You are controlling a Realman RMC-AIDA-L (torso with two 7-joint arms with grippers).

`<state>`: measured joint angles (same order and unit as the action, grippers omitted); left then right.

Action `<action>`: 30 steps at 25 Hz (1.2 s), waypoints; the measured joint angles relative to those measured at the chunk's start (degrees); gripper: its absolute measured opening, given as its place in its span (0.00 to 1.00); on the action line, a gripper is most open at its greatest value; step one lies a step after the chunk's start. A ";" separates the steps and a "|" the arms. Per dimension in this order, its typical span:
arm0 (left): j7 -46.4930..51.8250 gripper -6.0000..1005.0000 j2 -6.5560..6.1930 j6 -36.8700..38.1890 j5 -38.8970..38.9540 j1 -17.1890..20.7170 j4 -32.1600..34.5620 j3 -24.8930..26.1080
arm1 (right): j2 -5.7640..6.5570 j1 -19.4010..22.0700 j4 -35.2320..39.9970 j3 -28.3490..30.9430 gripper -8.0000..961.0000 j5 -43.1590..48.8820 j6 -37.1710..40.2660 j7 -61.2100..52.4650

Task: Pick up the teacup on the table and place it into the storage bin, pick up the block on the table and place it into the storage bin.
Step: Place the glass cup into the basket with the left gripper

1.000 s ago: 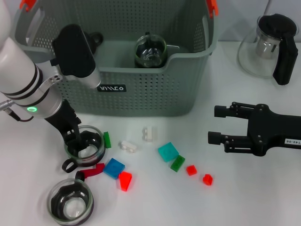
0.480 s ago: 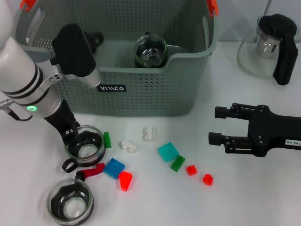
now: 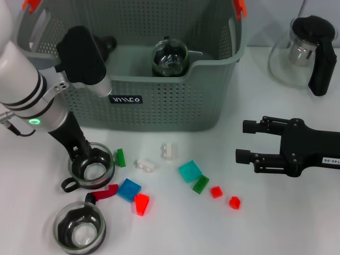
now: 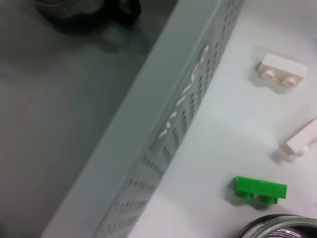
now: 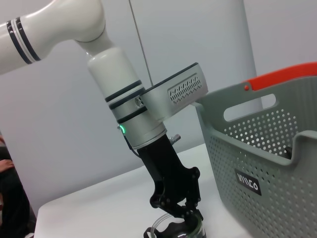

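Note:
A glass teacup (image 3: 93,171) with a black base and handle stands on the white table in front of the grey storage bin (image 3: 159,109). My left gripper (image 3: 85,157) is shut on its far-left rim; the right wrist view shows those fingers (image 5: 179,208) clamped on the teacup (image 5: 174,231). A second teacup (image 3: 81,229) stands nearer the table's front edge, and a third teacup (image 3: 170,58) lies inside the bin. Loose blocks lie to the right: green (image 3: 120,158), white (image 3: 144,165), blue (image 3: 128,189), teal (image 3: 189,171). My right gripper (image 3: 242,141) hovers open at the right, holding nothing.
A glass teapot (image 3: 303,53) with a black handle stands at the back right. More blocks, red (image 3: 141,204), green (image 3: 200,184) and small red (image 3: 234,202), are scattered in the middle. The left wrist view shows the bin wall (image 4: 163,129) and the green block (image 4: 260,188).
The left gripper and the teacup in it have shifted slightly left, and the cup's handle has swung left with it. The right arm has not moved.

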<state>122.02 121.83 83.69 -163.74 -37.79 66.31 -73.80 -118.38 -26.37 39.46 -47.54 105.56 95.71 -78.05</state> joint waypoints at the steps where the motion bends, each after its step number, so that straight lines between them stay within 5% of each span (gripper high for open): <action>1: 0.01 0.12 -0.08 0.19 0.00 0.02 0.18 0.17 | 0.01 0.00 0.00 0.00 0.86 0.00 0.00 0.00; 5: -1.61 0.06 -0.27 1.85 0.63 0.20 1.93 3.65 | 0.14 0.06 -0.02 0.00 0.86 -0.01 0.00 0.00; 10: -11.60 0.06 -0.72 10.72 8.72 -0.83 3.21 19.83 | 0.17 -0.08 -0.06 0.00 0.86 0.00 0.01 0.00; 11: -14.52 0.05 -1.60 13.94 12.27 -1.36 2.09 24.78 | 0.17 -0.14 -0.07 0.00 0.86 -0.01 0.01 0.00; 18: -21.72 0.05 -6.31 22.69 29.74 -1.77 -7.95 37.36 | 0.17 -0.39 -0.09 -0.01 0.86 -0.01 0.01 0.00; 25: -25.83 0.04 -7.32 26.49 45.74 -1.27 -13.21 44.63 | 0.23 -0.57 -0.09 0.00 0.86 0.00 0.01 0.00; 30: -20.07 0.05 -7.89 24.03 56.88 -3.12 -11.75 46.42 | 0.40 -0.58 -0.09 -0.01 0.86 0.00 0.35 0.07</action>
<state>101.95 113.94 107.72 -106.87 -40.90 54.56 -27.38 -117.98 -26.95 39.38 -47.55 105.55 96.06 -77.98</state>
